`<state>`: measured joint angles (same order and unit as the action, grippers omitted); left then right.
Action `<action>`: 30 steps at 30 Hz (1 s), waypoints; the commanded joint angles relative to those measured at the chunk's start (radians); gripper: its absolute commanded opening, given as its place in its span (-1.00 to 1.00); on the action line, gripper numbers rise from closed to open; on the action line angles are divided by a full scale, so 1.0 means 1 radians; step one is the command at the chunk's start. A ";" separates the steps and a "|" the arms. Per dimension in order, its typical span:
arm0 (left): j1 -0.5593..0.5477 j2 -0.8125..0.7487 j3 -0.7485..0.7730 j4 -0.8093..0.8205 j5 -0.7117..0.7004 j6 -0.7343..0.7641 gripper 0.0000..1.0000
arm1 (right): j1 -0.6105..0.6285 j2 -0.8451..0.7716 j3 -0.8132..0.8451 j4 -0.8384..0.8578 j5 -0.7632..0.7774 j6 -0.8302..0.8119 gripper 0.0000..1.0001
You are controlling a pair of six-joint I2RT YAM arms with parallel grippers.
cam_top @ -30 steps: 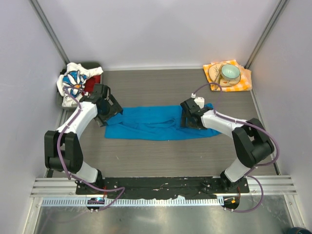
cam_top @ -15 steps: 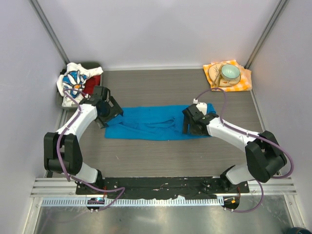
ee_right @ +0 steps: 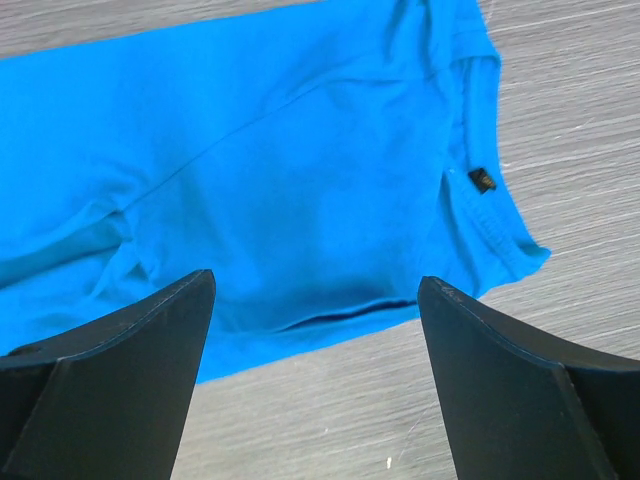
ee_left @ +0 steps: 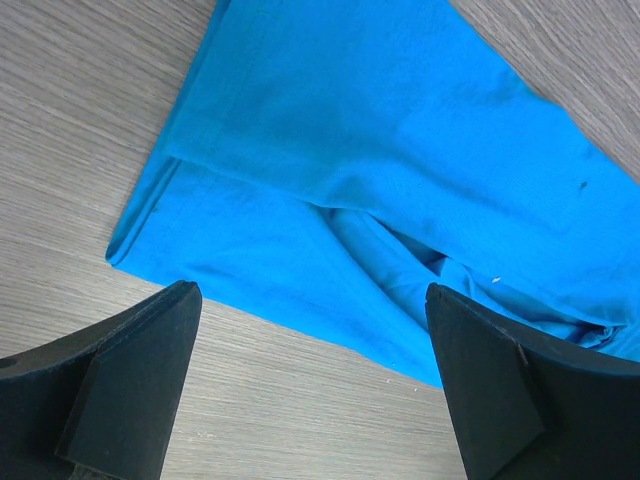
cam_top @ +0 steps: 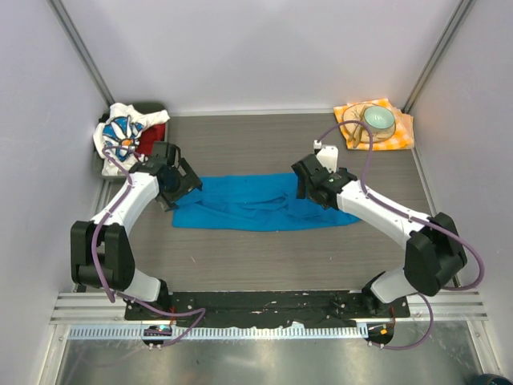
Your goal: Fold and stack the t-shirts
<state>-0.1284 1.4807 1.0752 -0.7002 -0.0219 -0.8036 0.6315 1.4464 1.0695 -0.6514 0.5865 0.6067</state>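
Observation:
A bright blue t-shirt [cam_top: 248,204] lies in a long folded strip across the middle of the table. My left gripper [cam_top: 180,183] hangs open over its left end, with bare table and the blue shirt's [ee_left: 400,150] edge between the open left gripper's [ee_left: 312,300] fingers. My right gripper [cam_top: 311,180] is open above the right part. In the right wrist view the open right gripper [ee_right: 315,285] hovers over the blue shirt's [ee_right: 280,150] edge, near a small dark label [ee_right: 482,180]. A daisy-print shirt [cam_top: 120,132] and a red shirt [cam_top: 152,138] lie bunched at the far left.
The bunched shirts lie in a dark bin [cam_top: 107,169] by the left wall. An orange-and-white checked napkin [cam_top: 401,132] with a pale green bowl [cam_top: 378,119] on it lies at the far right corner. Walls close in both sides.
My right gripper dipped toward the near side, then swung back toward the far edge of the blue shirt, staying open. The left gripper has barely moved.

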 commanded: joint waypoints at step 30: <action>0.007 -0.045 -0.004 0.010 0.010 0.007 1.00 | -0.039 0.072 -0.155 -0.077 0.009 0.048 0.79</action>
<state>-0.1284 1.4757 1.0752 -0.7002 -0.0216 -0.8024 0.5667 1.5749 0.9257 -0.7212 0.6456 0.6094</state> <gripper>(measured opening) 0.996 0.896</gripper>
